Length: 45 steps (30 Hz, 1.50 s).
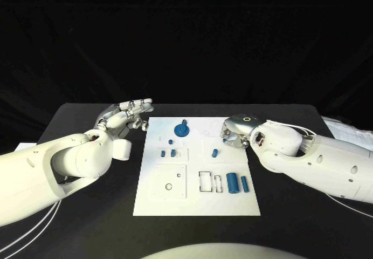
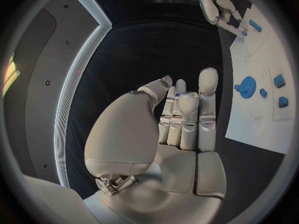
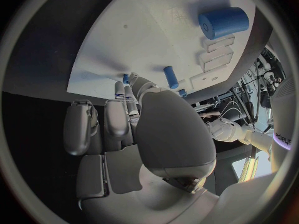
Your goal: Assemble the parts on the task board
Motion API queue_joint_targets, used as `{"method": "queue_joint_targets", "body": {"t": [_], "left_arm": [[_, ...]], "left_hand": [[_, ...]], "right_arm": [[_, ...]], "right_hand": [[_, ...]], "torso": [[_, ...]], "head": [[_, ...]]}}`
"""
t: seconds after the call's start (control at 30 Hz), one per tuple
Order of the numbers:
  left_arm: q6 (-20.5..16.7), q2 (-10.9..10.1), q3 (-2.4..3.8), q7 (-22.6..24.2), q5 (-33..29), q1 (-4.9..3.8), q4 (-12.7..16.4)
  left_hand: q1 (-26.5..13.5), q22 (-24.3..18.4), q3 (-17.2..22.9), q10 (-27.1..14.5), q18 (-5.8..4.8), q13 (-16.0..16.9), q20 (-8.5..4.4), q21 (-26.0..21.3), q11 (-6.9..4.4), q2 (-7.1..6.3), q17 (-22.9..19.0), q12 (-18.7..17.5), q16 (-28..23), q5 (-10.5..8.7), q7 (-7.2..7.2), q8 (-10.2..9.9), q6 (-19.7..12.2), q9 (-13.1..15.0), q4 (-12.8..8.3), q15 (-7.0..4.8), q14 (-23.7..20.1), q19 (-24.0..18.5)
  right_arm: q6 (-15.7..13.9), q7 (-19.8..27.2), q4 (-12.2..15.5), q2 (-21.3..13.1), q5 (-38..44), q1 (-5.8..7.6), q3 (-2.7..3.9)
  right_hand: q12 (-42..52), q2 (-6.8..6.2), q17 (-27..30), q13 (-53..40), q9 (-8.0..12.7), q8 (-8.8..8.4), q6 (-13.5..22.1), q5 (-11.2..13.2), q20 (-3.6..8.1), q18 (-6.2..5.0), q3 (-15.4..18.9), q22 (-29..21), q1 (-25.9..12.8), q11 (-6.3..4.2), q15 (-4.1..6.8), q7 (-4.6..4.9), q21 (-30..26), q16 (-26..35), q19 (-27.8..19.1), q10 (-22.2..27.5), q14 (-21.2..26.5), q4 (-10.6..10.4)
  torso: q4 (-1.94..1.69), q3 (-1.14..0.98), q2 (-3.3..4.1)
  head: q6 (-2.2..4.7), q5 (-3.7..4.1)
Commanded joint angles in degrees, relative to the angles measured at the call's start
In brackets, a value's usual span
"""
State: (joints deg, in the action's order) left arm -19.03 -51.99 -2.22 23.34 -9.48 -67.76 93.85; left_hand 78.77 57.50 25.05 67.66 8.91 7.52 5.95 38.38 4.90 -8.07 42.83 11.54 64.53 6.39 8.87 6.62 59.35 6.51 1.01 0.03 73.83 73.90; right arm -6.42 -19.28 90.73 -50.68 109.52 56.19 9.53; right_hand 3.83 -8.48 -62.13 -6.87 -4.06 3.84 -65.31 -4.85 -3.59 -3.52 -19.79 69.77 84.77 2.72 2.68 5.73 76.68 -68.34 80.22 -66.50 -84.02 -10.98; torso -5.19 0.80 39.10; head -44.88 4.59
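The white task board (image 1: pixel 198 199) lies mid-table. On it are a blue gear (image 1: pixel 180 130), three small blue pieces (image 1: pixel 167 153), a short blue peg (image 1: pixel 215 153), a thick blue cylinder (image 1: pixel 232 182) and a slim blue pin (image 1: pixel 244 183). My left hand (image 1: pixel 124 116) hovers off the board's far left corner, fingers straight and side by side (image 2: pixel 187 114), holding nothing. My right hand (image 1: pixel 235 135) hangs over the board's right edge, fingers (image 3: pixel 121 114) pointing down at the plate near the peg (image 3: pixel 171 76), a small blue piece at its fingertips. The cylinder (image 3: pixel 223 22) lies nearer to me than that hand.
The board has a rectangular slot (image 1: pixel 204 181) and a round hole (image 1: pixel 168 186) in a raised plate. A pale cloth-like thing (image 1: pixel 343 129) lies at the table's right edge. White cables (image 1: pixel 23 237) trail from my left arm. Bare black table lies on both sides.
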Motion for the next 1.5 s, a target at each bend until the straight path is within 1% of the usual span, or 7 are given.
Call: {"method": "queue_joint_targets", "body": {"t": [0.03,0.17,0.63,0.83,1.17,1.33,1.5], "left_arm": [[1.47,-0.01,0.03,0.50,-0.27,0.00,0.25],[1.60,-0.05,0.03,0.25,-0.26,0.00,0.19],[1.96,-0.22,0.03,-0.30,-0.25,-0.01,0.16],[2.16,-0.18,0.04,-0.45,-0.24,-0.01,0.07],[2.30,-0.10,0.04,-0.72,-0.07,-0.01,0.04],[2.26,-0.08,0.04,-0.82,0.02,-0.01,-0.04],[2.26,-0.08,0.04,-0.88,0.05,-0.01,-0.17]], "left_hand": [[-0.48,-0.10,-0.35,-0.28,0.56,0.07,-0.10,-0.41,-0.23,0.00,-0.06,0.41,-0.36,0.33,0.05,0.38,0.22,-0.07,0.00,0.04,-0.43,-0.47],[-0.56,-0.16,-0.51,-0.41,0.56,0.11,-0.10,-0.52,-0.20,0.05,-0.07,0.54,-0.32,0.35,0.07,0.40,0.21,-0.10,0.06,0.06,-0.46,-0.48],[0.10,-0.36,-0.83,-0.79,0.58,0.25,-0.13,-0.83,-0.21,-0.14,-0.39,0.94,-0.34,0.29,0.07,0.39,0.06,-0.22,-0.51,0.03,-0.64,-0.46],[0.29,-0.43,-0.94,-0.88,0.59,0.30,-0.13,-0.95,-0.20,-0.18,-0.47,1.08,-0.34,0.21,0.08,0.40,0.03,-0.26,-0.68,0.03,-0.68,-0.46],[0.50,-0.50,-0.95,-0.96,0.60,0.34,-0.14,-1.07,-0.20,-0.06,-0.55,1.22,-0.33,0.20,0.10,0.43,0.04,-0.29,-0.81,0.03,-0.72,-0.46],[0.91,-0.55,-0.91,-1.09,0.60,0.41,-0.16,-1.14,-0.21,0.16,-0.64,1.45,-0.29,0.24,0.11,0.47,0.05,-0.34,-1.09,0.02,-0.76,-0.41],[1.14,-0.56,-0.89,-1.18,0.60,0.45,-0.17,-1.17,-0.20,0.26,-0.71,1.58,-0.27,0.27,0.12,0.50,0.05,-0.37,-1.25,0.01,-0.79,-0.38]], "right_arm": [[0.95,-0.33,-0.54,0.18,1.01,-0.09,0.01],[1.50,0.07,-0.77,0.42,0.61,-0.24,0.00],[2.34,0.94,-1.48,1.35,-0.76,-0.92,0.00],[2.35,1.15,-1.74,1.66,-1.13,-0.98,0.00],[2.29,1.05,-2.92,2.15,-1.38,-1.00,0.00],[1.62,1.17,-3.19,2.17,-1.55,-1.00,0.00],[-0.25,0.81,-2.77,2.13,-1.74,-1.00,0.01]], "right_hand": [[-0.08,-0.03,-0.09,0.36,0.01,-0.11,-0.11,0.51,0.32,-0.96,-0.67,-0.05,0.56,-0.12,0.24,-0.06,-0.24,0.20,0.19,-0.37,-1.72,0.01],[0.00,0.38,-0.16,0.93,-0.09,0.02,-0.66,1.19,0.34,-0.94,-1.77,0.03,0.78,-0.20,0.26,-0.15,-0.22,0.11,0.35,-0.92,-1.80,0.29],[0.02,0.69,-0.15,1.56,-0.15,0.05,-1.13,1.70,0.39,-0.92,-2.75,0.08,0.59,-0.23,0.28,-0.16,-0.23,0.06,0.48,-1.47,-1.87,0.52],[0.07,0.70,-0.12,1.75,-0.18,0.07,-1.30,1.79,0.38,-0.91,-2.97,0.09,0.43,-0.22,0.21,-0.13,-0.24,0.07,0.52,-1.74,-1.88,0.59],[0.58,2.96,-1.14,2.31,-0.81,0.85,-3.71,2.04,0.01,-0.62,-5.58,1.38,1.40,-0.59,-0.35,-0.18,0.64,-1.05,1.31,-5.07,-2.24,2.92],[0.43,3.20,-1.19,2.49,-0.89,0.83,-3.84,2.06,-0.01,-0.61,-6.08,1.46,1.44,-0.60,-0.39,-0.14,0.70,-1.16,1.37,-5.45,-2.26,3.50],[0.33,3.06,-1.17,2.59,-0.94,0.82,-3.92,2.08,-0.02,-0.59,-6.15,1.53,1.22,-0.54,-0.42,-0.09,0.74,-1.17,1.41,-5.60,-2.25,3.72]], "torso": [[-0.04,0.07,-0.04],[0.01,-0.03,-0.01],[0.00,0.07,-0.04],[0.01,0.03,-0.06],[0.06,0.03,-0.04],[0.08,0.02,-0.09],[0.02,0.01,-0.10]], "head": [[-0.07,0.13],[-0.21,-0.01],[-0.52,-0.16],[-0.64,-0.22],[-0.90,-0.24],[-1.09,-0.23],[-1.06,-0.16]]}}
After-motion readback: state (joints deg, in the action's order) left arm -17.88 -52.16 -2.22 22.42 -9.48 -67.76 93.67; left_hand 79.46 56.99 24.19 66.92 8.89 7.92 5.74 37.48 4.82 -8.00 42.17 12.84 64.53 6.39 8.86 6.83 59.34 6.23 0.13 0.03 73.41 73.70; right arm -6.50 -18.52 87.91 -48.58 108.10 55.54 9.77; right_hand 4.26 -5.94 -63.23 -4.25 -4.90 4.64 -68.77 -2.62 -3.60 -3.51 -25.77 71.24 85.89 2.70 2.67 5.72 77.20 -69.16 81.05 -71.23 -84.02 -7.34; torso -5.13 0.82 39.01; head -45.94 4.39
